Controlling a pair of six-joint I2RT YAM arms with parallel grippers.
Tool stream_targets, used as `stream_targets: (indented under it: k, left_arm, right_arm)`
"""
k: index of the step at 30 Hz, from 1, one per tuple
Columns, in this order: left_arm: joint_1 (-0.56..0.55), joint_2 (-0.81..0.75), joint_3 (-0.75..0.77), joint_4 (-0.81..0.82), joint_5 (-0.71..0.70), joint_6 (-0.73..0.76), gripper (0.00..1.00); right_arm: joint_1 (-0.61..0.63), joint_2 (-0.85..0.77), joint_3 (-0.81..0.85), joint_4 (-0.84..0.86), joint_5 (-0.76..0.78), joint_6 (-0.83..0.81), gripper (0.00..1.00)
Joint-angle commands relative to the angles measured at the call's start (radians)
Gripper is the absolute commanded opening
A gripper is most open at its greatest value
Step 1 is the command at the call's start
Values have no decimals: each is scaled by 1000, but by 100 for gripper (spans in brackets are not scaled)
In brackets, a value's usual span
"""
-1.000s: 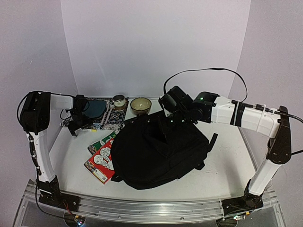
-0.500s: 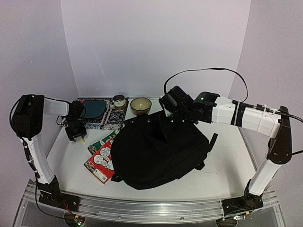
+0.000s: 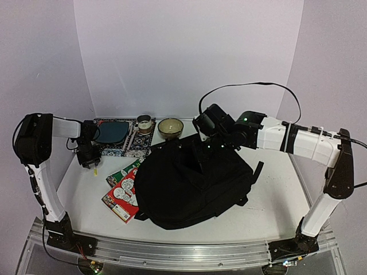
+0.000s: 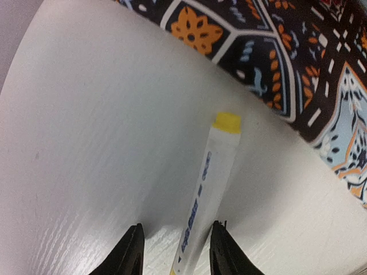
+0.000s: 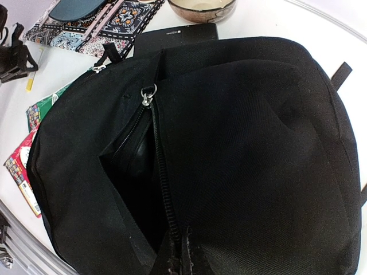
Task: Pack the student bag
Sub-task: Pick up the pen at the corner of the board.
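Left gripper (image 4: 178,253): apart, astride marker (image 4: 209,189) at mat (image 4: 287,63) edge.
Right gripper (image 5: 179,259): we saw it clamped on student bag's (image 3: 192,183) zip lip.
Bag axis: left-right; open table (image 3: 275,195) rightward.

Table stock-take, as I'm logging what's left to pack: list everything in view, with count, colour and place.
bag: one, black, table centre, zip open
books: two, red and green, against bag's left side
marker: one, white, yellow cap, beside mats
mats: seemingly two, patterned, far left
pouch: one, dark teal, on mats
cup: one, pale, far edge
bowl: one, brownish, right of cup
flat item: one, black, between bowl and bag
table: one, white
left gripper: open, astride marker
right gripper: shut on bag's opening
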Motion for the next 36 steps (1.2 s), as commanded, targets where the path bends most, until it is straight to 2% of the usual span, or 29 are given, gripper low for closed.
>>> stream_targets:
  k: [1, 3, 9, 17, 31, 36]
  left_arm:
    - [20, 103, 41, -41, 44, 54, 37]
    - [20, 123, 52, -42, 54, 62, 35]
    - [20, 131, 22, -41, 120, 67, 18]
    - [19, -23, -64, -41, 246, 72, 0]
    - [15, -365, -142, -20, 527, -24, 0]
    - [-60, -489, -165, 55, 629, -125, 0]
  right_arm:
    - [6, -42, 13, 7, 5, 4, 0]
    - [6, -46, 9, 7, 7, 6, 0]
    - [6, -63, -2, 7, 14, 12, 0]
    - [6, -70, -10, 7, 7, 17, 0]
    - [6, -47, 3, 8, -9, 12, 0]
    - [6, -34, 13, 10, -11, 12, 0]
